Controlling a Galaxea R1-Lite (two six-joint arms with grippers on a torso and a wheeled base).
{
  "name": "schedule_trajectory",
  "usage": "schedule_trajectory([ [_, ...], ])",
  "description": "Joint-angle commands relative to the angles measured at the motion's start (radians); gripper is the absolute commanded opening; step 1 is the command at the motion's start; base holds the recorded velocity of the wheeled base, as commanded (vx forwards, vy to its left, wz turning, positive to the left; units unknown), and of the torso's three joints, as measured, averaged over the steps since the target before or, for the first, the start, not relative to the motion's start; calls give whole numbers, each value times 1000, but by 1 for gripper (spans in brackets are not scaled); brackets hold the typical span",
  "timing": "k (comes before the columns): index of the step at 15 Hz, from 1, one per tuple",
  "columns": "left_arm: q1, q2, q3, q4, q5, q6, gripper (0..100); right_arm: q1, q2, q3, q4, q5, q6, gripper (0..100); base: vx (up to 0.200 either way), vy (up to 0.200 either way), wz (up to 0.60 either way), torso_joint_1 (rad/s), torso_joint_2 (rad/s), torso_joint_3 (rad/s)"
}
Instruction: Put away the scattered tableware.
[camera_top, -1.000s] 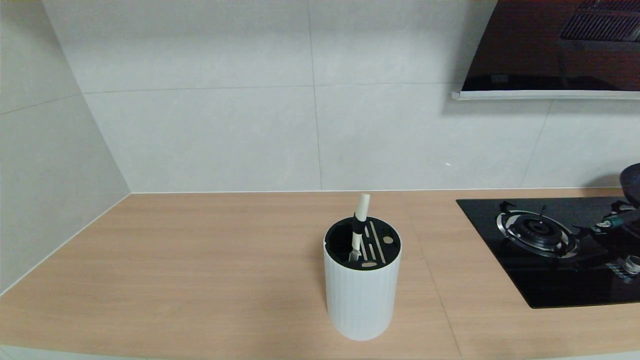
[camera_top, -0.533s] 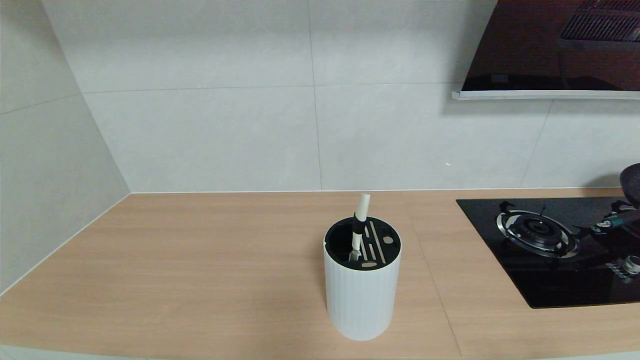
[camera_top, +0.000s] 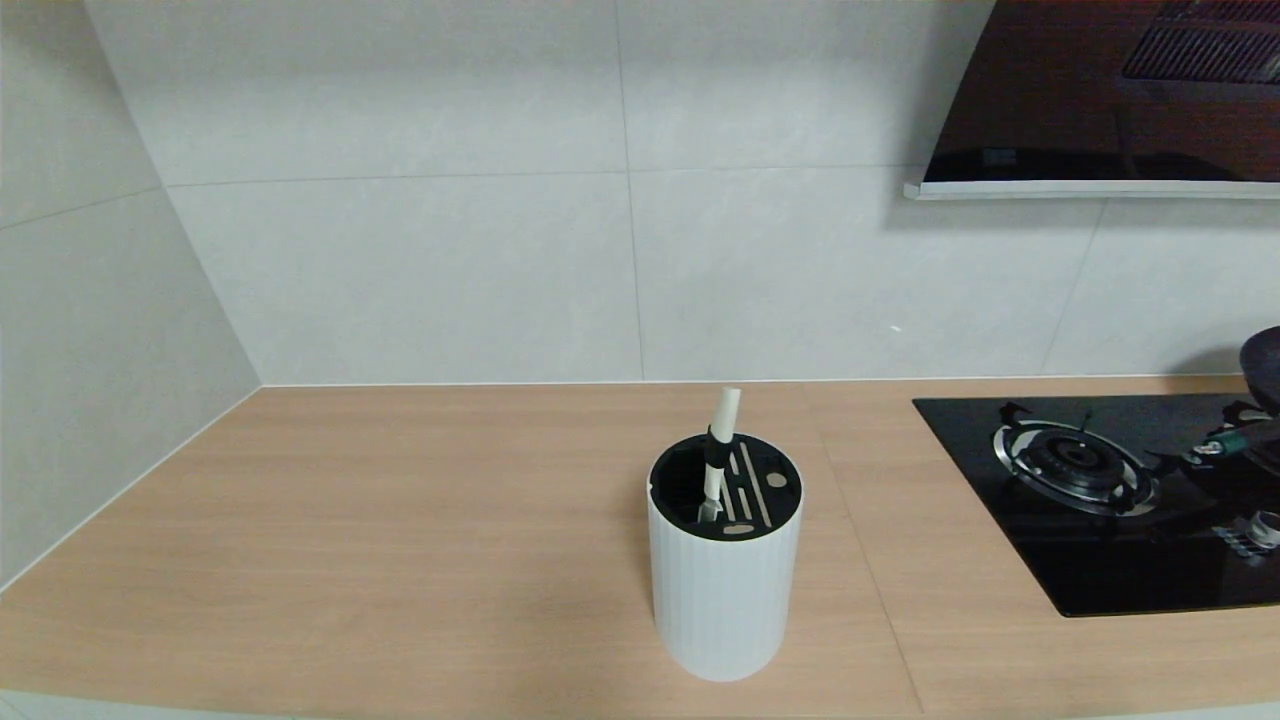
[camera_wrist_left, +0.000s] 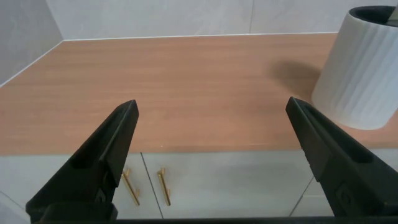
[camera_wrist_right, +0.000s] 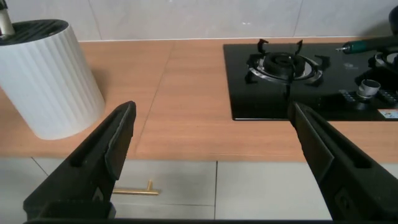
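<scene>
A white ribbed holder (camera_top: 724, 590) stands upright on the wooden surface (camera_top: 400, 520), well apart from the hob (camera_top: 1100, 500) on its right. A white-handled utensil (camera_top: 722, 425) stands tilted in the holder's black top. The left pincer (camera_wrist_left: 211, 109) hangs wide open before the surface's front edge. The right pincer (camera_wrist_right: 212, 111), equally wide, faces the stretch between holder and hob.

left gripper (camera_wrist_left: 211, 104) — two matte black fingers (camera_wrist_left: 99, 163), wedge-shaped, tapering to blunt tips with flat bevelled faces. right gripper (camera_wrist_right: 212, 107) — the same black, angular, smooth-surfaced pair.
</scene>
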Motion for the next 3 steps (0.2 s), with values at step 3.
schedule_trajectory([
  [3,0,2,0,0,0,0,100,0,0,0,2,-5,2,100,0,0,0,0,0,0],
])
